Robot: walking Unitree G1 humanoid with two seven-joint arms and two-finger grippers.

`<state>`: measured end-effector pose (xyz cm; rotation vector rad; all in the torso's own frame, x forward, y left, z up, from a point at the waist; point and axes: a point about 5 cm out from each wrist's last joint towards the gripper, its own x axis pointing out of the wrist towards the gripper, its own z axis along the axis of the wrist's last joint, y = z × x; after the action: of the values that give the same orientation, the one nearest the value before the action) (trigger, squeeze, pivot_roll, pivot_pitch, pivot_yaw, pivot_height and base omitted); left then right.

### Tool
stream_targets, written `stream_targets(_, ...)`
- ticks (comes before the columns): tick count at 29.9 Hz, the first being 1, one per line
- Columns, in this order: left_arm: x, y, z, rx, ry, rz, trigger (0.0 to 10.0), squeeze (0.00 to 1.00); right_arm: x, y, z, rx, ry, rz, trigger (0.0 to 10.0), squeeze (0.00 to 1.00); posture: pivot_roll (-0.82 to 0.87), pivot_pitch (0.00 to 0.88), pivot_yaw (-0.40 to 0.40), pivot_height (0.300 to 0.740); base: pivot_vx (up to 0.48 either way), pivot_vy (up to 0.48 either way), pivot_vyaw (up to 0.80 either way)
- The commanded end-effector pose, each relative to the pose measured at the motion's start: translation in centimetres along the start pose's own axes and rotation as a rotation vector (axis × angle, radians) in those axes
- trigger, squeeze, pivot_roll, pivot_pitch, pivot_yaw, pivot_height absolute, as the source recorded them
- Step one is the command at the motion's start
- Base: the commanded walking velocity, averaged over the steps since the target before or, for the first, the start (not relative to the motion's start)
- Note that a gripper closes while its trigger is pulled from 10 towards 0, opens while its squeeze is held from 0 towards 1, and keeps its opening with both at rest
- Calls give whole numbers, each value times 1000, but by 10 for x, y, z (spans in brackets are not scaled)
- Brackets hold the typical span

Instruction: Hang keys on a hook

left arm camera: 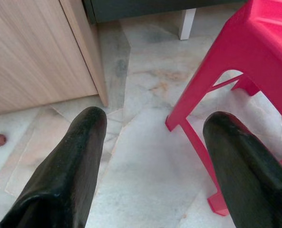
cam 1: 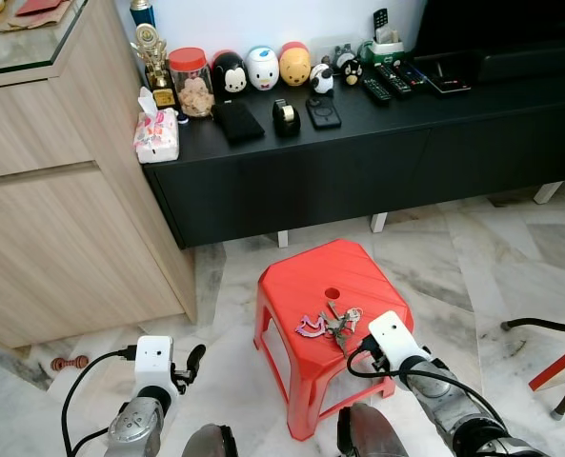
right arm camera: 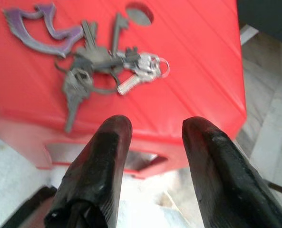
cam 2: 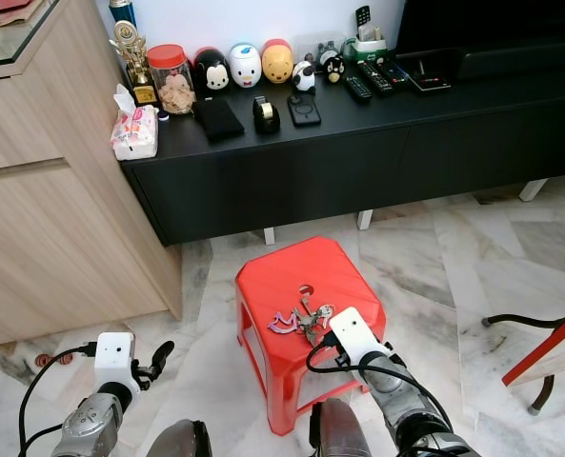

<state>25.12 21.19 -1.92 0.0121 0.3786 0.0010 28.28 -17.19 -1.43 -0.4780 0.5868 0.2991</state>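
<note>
A bunch of keys (cam 1: pixel 332 324) with a purple charm (right arm camera: pixel 41 31) lies on top of a red plastic stool (cam 1: pixel 306 276), next to the stool's round hole. My right gripper (right arm camera: pixel 155 127) is open, low at the stool's front right edge, a short way from the keys (right arm camera: pixel 102 61), with nothing between its fingers. The right arm's white wrist block (cam 1: pixel 389 338) sits over that edge. My left gripper (left arm camera: pixel 152 123) is open and empty above the marble floor, to the left of the stool, with its white wrist block (cam 1: pixel 153 360) low in the eye view.
A long black console (cam 1: pixel 358 152) behind the stool carries figurines, a jar, a tissue pack (cam 1: pixel 156 135) and remotes. A wooden cabinet (cam 1: pixel 63 209) stands at the left. Chair legs (cam 1: pixel 549 343) reach in from the right. A small wooden piece (cam 1: pixel 70 363) lies on the floor.
</note>
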Motion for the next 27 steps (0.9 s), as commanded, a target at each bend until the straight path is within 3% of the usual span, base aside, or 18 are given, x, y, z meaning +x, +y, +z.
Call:
stream_targets(1,-2,1,-3,11,16,-1,10000,0,2,1,7,22,-30,8,10000,0,-145,130,12,635,0,0,0)
stream_targets(7,0,-2,0,4,-8,-3,10000,0,2,6,9,39,-49,25,10000,0,-144,141,3,635,0,0,0)
stream_targets(14,2,-9,7,1,-67,-14,10000,0,2,2,14,218,-95,-24,10000,0,-152,138,-1,635,0,0,0)
stream_targets(19,4,-13,11,0,-83,-19,10000,0,2,2,12,232,-90,-31,10000,0,-154,134,0,635,0,0,0)
stream_targets(27,6,-14,18,3,-119,-18,10000,0,1,4,9,223,-75,-52,10000,0,-151,129,3,593,0,0,0)
